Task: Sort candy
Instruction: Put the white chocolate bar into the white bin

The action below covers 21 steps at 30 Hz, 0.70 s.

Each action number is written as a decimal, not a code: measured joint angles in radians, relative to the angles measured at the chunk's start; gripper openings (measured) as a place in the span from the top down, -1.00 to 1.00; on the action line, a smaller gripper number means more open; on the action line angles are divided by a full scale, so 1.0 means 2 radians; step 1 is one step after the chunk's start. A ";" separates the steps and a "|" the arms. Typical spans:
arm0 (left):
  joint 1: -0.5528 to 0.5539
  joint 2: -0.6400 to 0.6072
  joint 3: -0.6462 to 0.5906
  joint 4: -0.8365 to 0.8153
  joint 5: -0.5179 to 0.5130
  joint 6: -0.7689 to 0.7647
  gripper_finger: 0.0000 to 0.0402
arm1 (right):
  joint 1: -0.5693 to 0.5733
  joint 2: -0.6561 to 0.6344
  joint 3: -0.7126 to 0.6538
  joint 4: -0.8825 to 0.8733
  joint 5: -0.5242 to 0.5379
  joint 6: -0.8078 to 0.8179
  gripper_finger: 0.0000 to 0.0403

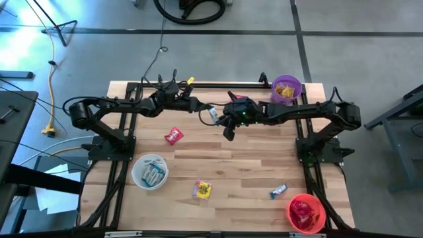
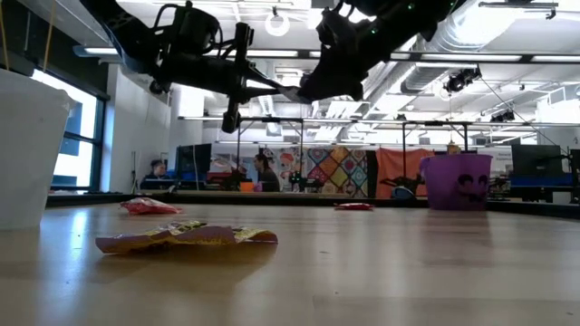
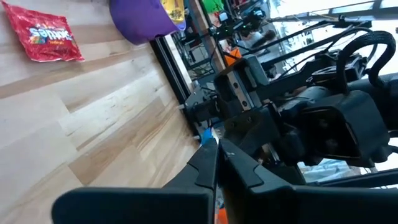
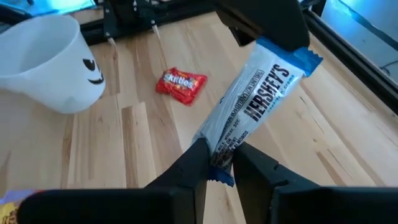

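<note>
A white candy bar with blue ends (image 4: 255,99) hangs in the air over the middle of the table, between my two grippers. My left gripper (image 1: 206,111) comes in from the left and is shut on one end. My right gripper (image 4: 219,158) comes from the right and has the other end between its fingers. A red candy (image 1: 174,136), a yellow candy (image 1: 202,190) and a blue-white candy (image 1: 278,192) lie flat on the wood. My left gripper pinches the bar's blue end (image 4: 297,57) between its two shut fingers, coming almost level from the table's left. The bar is clear of the table. My right gripper has the bar's opposite blue end (image 4: 219,173) between its two fingertips, slanting down from the table's right. The bar runs on away from the fingers, along their line, up to the other gripper.
A white bowl (image 1: 150,172) with pale candies stands near left, a red bowl (image 1: 305,213) with red candies near right, a purple bowl (image 1: 286,89) with yellow candies far right. Black frame rails (image 1: 125,165) run along the table's sides.
</note>
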<state>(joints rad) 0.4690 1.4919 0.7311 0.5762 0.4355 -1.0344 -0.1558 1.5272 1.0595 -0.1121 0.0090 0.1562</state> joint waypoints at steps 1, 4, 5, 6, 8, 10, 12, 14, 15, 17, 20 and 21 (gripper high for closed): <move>0.000 0.000 0.000 0.000 0.001 -0.001 1.00 | 0.000 0.000 0.000 0.004 0.000 0.000 0.66; 0.000 0.000 0.000 -0.001 0.005 -0.011 0.98 | 0.000 0.000 0.000 0.010 0.000 -0.001 0.77; 0.000 0.000 0.000 -0.001 0.012 -0.012 0.96 | 0.000 0.000 0.000 0.010 0.000 -0.003 0.82; 0.000 0.000 0.000 -0.001 0.017 -0.012 0.93 | 0.000 0.000 0.000 0.010 0.000 -0.004 0.88; 0.000 0.000 0.000 -0.001 0.021 -0.014 0.83 | 0.000 0.000 0.000 0.010 0.000 -0.011 0.95; 0.000 0.000 0.000 -0.001 0.023 -0.018 0.71 | 0.000 0.000 0.000 0.010 0.000 -0.013 0.96; 0.000 0.000 0.000 -0.001 0.028 -0.019 0.58 | 0.000 0.000 0.000 0.010 -0.002 -0.012 0.94; 0.000 0.000 0.000 -0.001 0.031 -0.019 0.46 | 0.000 0.000 0.000 0.010 -0.003 -0.012 0.94; -0.002 0.000 0.000 -0.001 0.035 -0.019 0.40 | 0.000 0.000 0.000 0.010 -0.004 -0.013 0.94; -0.004 0.000 0.000 -0.001 0.044 -0.019 0.31 | 0.000 0.000 0.000 0.009 -0.005 -0.013 0.94; -0.009 0.000 0.000 0.000 0.055 -0.019 0.21 | 0.000 0.000 0.000 0.008 -0.007 -0.013 0.95; -0.010 0.000 0.000 0.001 0.055 -0.018 0.19 | 0.000 0.000 0.000 0.008 -0.007 -0.013 0.95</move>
<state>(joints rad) 0.4492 1.4918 0.7311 0.5775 0.5461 -1.0712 -0.1558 1.5272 1.0595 -0.0971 -0.0059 0.1303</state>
